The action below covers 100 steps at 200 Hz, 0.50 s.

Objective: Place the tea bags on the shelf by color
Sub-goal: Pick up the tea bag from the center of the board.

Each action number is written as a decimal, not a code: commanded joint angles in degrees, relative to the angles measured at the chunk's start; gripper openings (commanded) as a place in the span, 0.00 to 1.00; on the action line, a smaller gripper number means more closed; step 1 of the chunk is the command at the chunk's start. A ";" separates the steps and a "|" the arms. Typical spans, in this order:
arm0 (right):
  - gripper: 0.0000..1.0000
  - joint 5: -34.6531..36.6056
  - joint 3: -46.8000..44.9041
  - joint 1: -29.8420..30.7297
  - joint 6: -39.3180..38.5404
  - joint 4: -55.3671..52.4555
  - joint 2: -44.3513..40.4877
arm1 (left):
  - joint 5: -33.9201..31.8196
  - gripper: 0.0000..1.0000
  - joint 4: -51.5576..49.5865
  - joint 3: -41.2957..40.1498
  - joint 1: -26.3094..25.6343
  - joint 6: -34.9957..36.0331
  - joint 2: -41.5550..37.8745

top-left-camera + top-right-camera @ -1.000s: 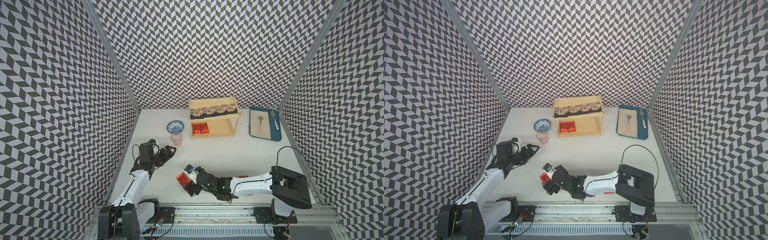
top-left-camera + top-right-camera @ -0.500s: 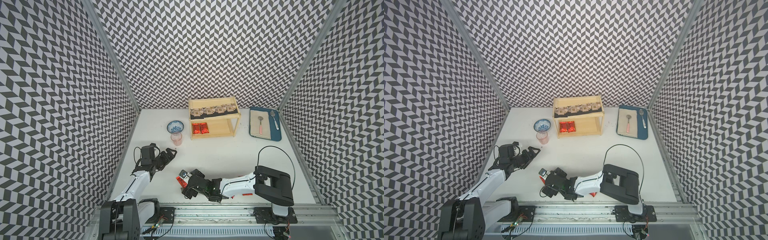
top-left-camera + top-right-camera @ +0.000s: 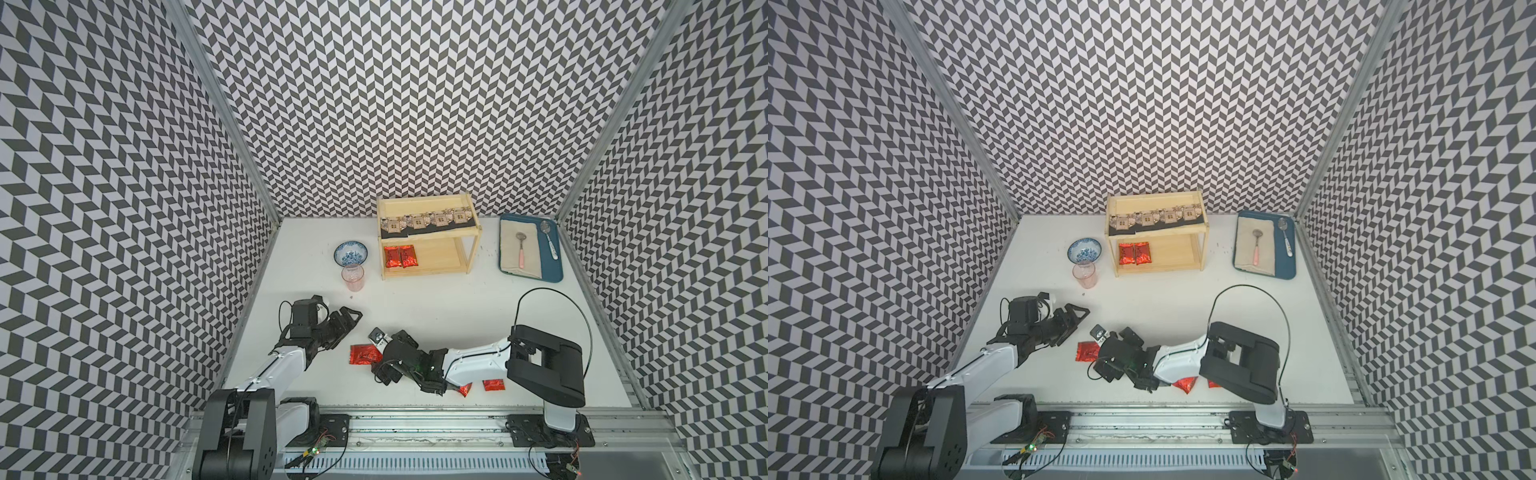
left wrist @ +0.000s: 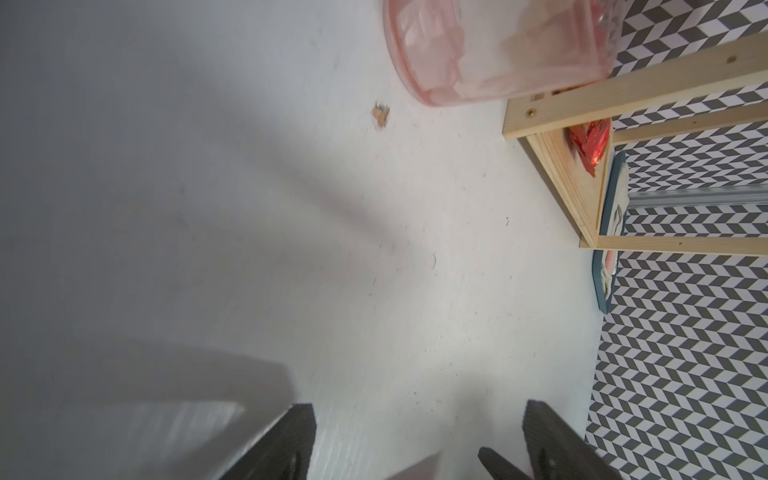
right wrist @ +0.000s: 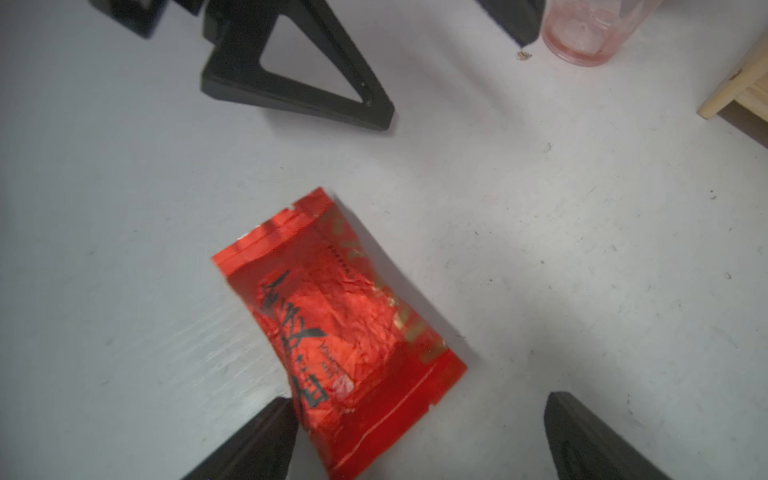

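The pale wood shelf [image 3: 468, 245] [image 3: 1200, 243] stands at the back of the table. Several black tea bags [image 3: 424, 220] [image 3: 1154, 219] line its top tier. Two red tea bags [image 3: 400, 256] [image 3: 1134, 254] lie on its lower tier. Another red tea bag [image 3: 365, 354] [image 3: 1087, 352] [image 5: 332, 316] lies flat on the table. My right gripper [image 3: 380, 359] [image 5: 419, 399] is open, with one end of that bag between its fingertips. My left gripper [image 3: 347, 320] [image 4: 419, 407] is open and empty, a little behind and to the left of the bag. Two more red tea bags [image 3: 493, 385] [image 3: 465, 390] lie half hidden under my right arm.
A blue patterned bowl [image 3: 351, 253] and a pink cup [image 3: 353, 277] [image 4: 498, 50] stand left of the shelf. A blue tray [image 3: 552, 266] with a cloth and two spoons lies at the back right. Patterned walls close three sides.
My right arm's elbow has swung left, with the gripper staying by the red bag, which now lies flat. My left gripper has edged toward the bag.
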 commanded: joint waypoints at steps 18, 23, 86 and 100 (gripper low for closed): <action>0.96 -2.02 -0.78 -0.53 1.26 2.47 -2.32 | -0.05 0.80 1.26 -1.72 -0.92 -0.10 0.16; 0.96 -2.24 -0.86 -0.56 0.99 2.57 -2.53 | -0.29 0.79 1.10 -1.94 -0.92 -0.11 -0.11; 1.00 -2.31 -2.48 -0.31 -2.42 4.65 -4.11 | -0.17 0.78 4.87 -1.09 -3.03 -2.25 2.51; 1.00 -0.86 -2.79 -0.31 -2.89 5.03 -4.37 | -0.26 0.78 6.08 -0.42 -4.68 -2.85 4.29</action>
